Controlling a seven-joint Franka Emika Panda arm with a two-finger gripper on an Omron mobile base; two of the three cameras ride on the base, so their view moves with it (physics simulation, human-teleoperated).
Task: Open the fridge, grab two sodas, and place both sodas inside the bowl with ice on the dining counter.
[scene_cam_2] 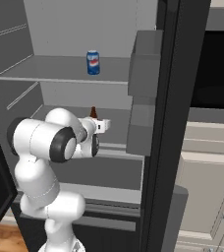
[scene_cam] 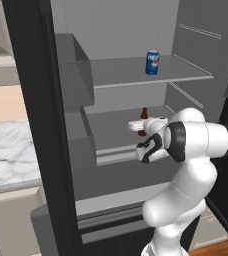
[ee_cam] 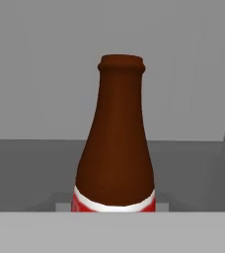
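One cola bottle (ee_cam: 117,143) upright, neck up, fridge (scene_cam: 136,70) shelf

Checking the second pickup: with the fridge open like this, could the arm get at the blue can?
Probably yes: the blue can stands alone on the upper shelf, nothing before it, though the gripper is at the bottle now.

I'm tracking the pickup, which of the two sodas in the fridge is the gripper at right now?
The brown cola bottle on the lower shelf; the gripper is at it. The blue can stands apart on the shelf above.
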